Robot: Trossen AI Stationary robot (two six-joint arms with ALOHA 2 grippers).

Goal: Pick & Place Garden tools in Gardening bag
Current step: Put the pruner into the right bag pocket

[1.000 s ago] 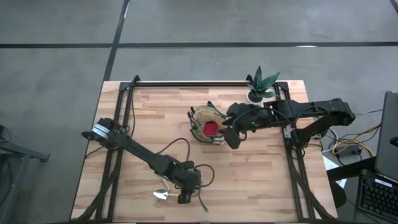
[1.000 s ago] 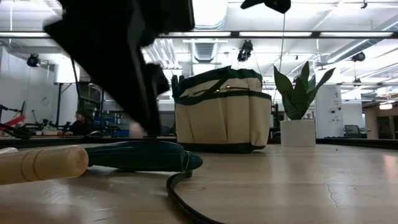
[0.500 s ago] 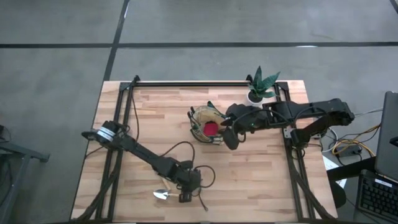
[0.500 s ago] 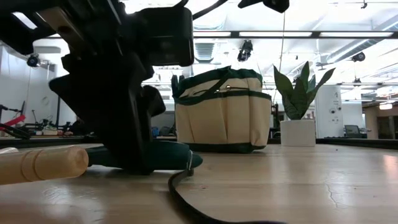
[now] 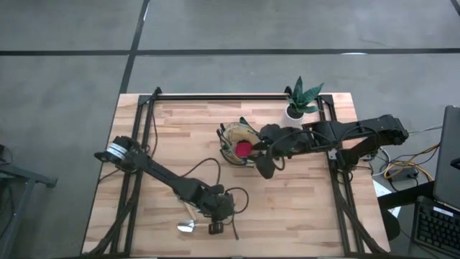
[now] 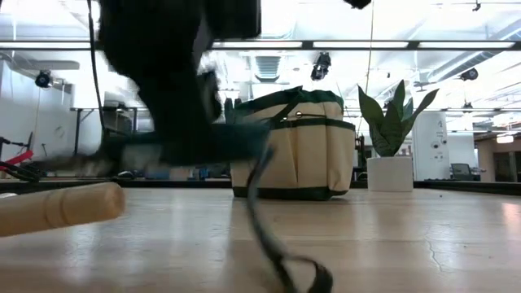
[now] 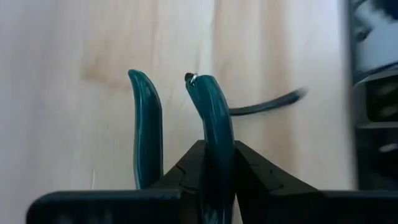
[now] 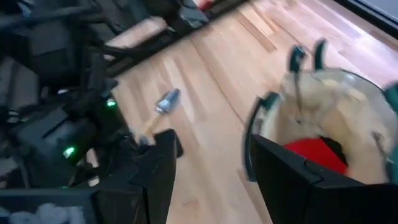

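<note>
Overhead, the left gripper (image 5: 213, 211) sits near the front edge of the table (image 5: 172, 137), left of centre, with a trowel (image 5: 188, 226) lying just beside it toward that edge. Near the table's middle, toward the right side, stands the gardening bag (image 5: 240, 143) with a red glove-like item (image 5: 244, 149) inside it. The right gripper (image 5: 264, 162) hovers just beside the bag's right front. A potted plant (image 5: 300, 97) stands at the far right corner.

Low down, the left gripper (image 6: 175, 122) holds the teal-handled shears (image 6: 195, 146) clear of the tabletop, a dark loop strap (image 6: 281, 244) dangling from them to the wood. A wooden trowel handle (image 6: 57, 207) lies at the left; the bag (image 6: 289, 146) and plant (image 6: 391, 134) stand behind.

From the left wrist, the fingers (image 7: 249, 174) are clamped on one teal shear handle (image 7: 211, 124), the other handle (image 7: 146, 124) free beside it.

From the right wrist, the fingers (image 8: 155, 174) stand spread apart, gripping nothing, with the bag (image 8: 329, 124) beyond them.
</note>
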